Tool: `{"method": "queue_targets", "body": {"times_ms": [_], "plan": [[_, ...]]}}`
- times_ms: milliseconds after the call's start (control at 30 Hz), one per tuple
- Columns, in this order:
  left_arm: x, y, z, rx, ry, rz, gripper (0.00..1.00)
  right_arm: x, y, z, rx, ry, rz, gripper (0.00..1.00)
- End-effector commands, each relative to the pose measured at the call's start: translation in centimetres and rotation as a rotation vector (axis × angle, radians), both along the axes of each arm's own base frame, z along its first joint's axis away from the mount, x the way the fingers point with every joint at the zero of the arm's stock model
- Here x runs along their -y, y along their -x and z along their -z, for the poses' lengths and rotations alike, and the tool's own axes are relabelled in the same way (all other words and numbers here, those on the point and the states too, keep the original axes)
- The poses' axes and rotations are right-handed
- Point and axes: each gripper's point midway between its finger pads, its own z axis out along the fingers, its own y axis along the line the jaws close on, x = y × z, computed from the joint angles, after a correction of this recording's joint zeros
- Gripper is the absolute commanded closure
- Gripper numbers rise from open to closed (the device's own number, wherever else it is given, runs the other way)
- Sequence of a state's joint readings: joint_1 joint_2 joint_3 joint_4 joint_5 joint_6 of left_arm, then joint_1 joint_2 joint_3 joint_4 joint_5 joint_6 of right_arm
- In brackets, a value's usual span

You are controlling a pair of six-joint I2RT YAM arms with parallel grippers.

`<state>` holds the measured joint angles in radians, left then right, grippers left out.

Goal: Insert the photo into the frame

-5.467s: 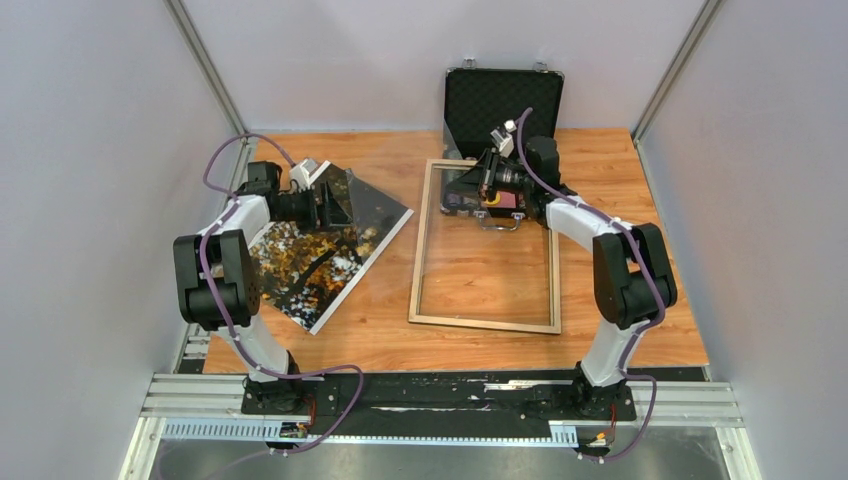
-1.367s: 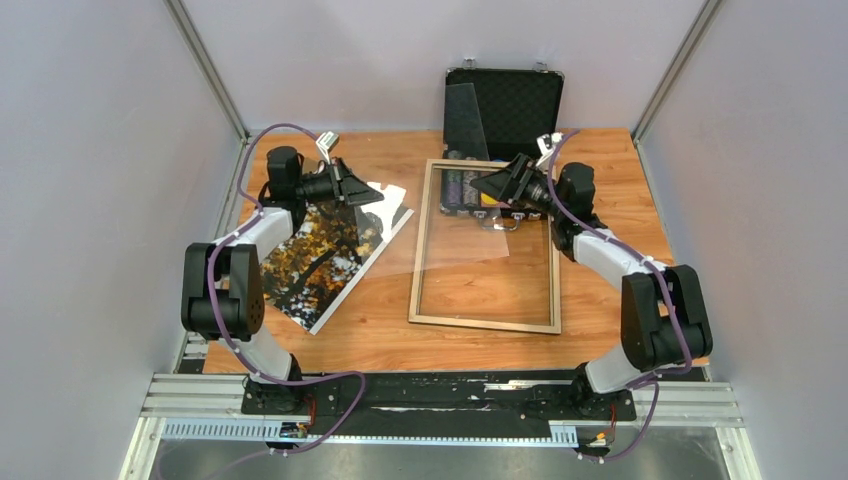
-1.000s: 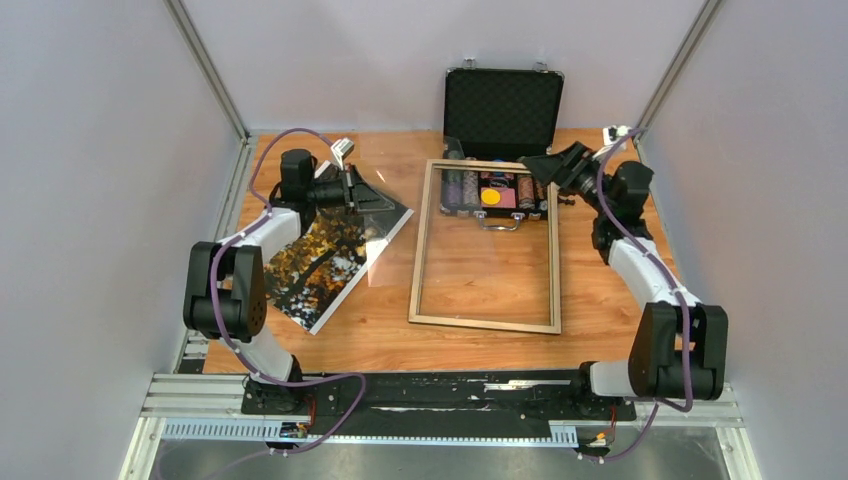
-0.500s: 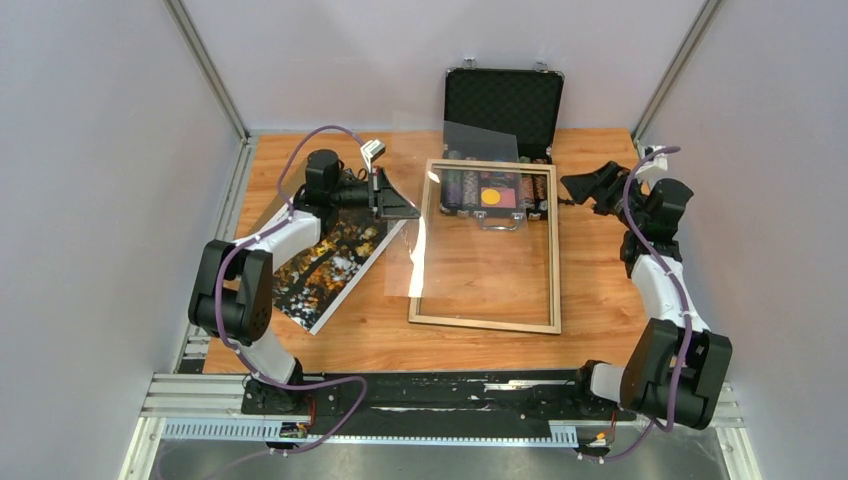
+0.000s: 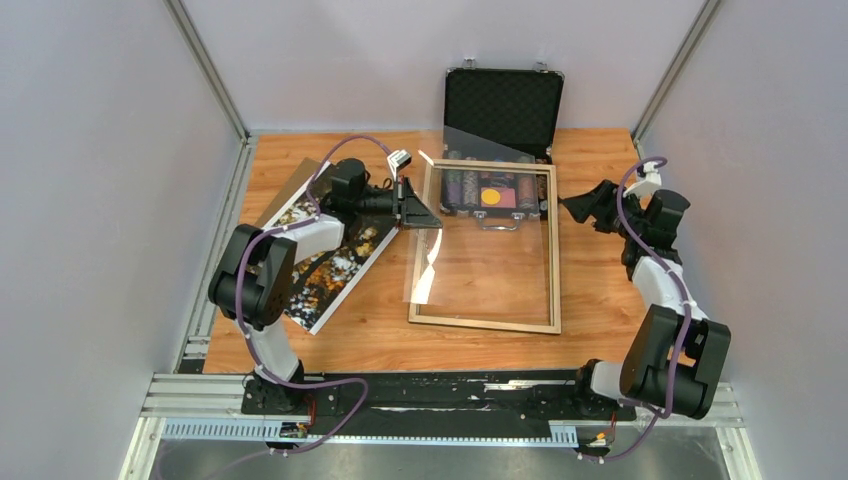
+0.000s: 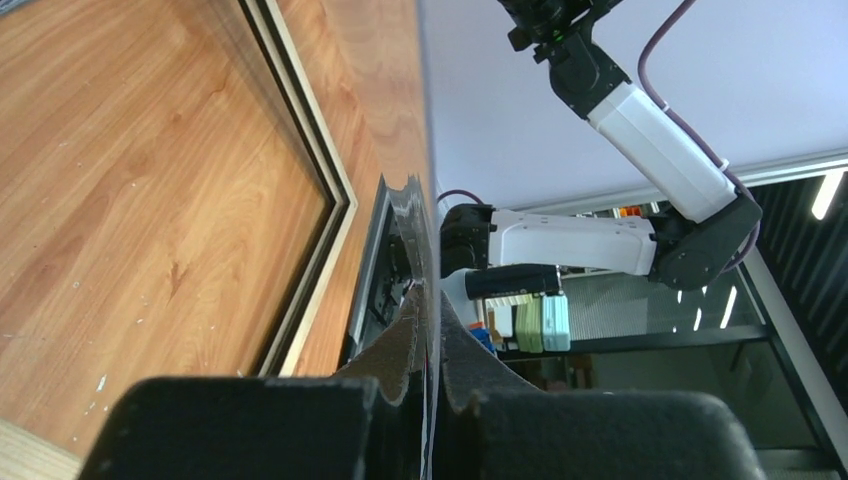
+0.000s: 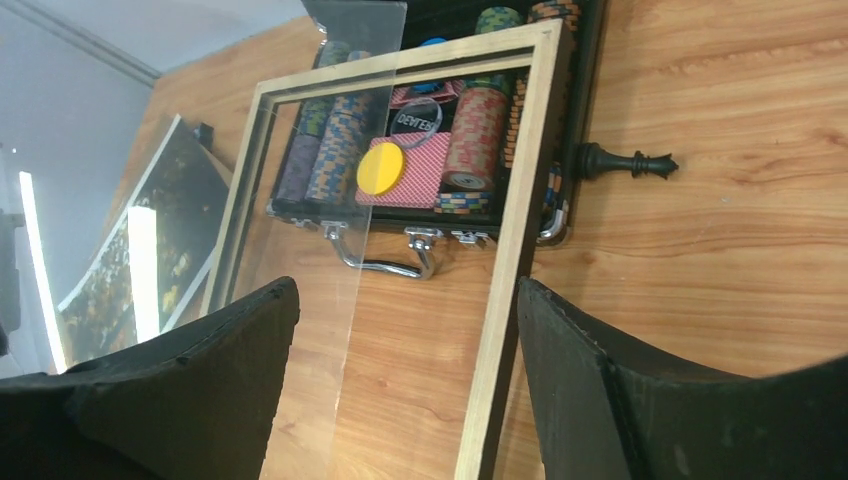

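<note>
The frame, light wood, lies flat mid-table, its far end over the chip case. The photo of autumn trees lies face up left of it, partly under my left arm. My left gripper hovers over the frame's left rail, near its middle, shut on the edge of a clear glossy sheet that hangs tilted over the frame's left side. In the left wrist view the jaws pinch that thin sheet, with the frame rail beyond. My right gripper is open and empty, right of the frame.
An open black chip case with chips stands at the back, its handle inside the frame. A black chess piece lies right of the case. A tan board edge shows by the photo's far side. Grey walls close both sides.
My left gripper carried the clear sheet rightward from above the photo to the frame's left rail. My right gripper withdrew from the case to the frame's right side.
</note>
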<state>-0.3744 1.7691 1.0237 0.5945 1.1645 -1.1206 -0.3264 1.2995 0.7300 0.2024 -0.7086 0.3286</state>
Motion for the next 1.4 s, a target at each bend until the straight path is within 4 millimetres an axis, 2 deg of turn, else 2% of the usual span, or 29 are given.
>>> {"method": "queue_targets", "body": {"times_ms": [0,433,833,1367], "plan": [[1.5,-0.8,-1.7,0.086,0.048,0.001,1.00,0.7,-0.1,1.0,0.001,0.026,-0.023,0.22],[3.7,-1.1,1.1,0.047,0.065,0.010,1.00,1.3,-0.3,4.5,-0.079,-0.009,-0.036,0.26],[4.1,-1.6,2.6,0.045,0.072,0.020,1.00,2.0,-0.2,5.1,-0.094,-0.035,-0.033,0.27],[4.4,-2.0,3.9,0.037,0.056,0.029,1.00,1.8,-0.4,6.5,-0.132,-0.070,-0.044,0.30]]}}
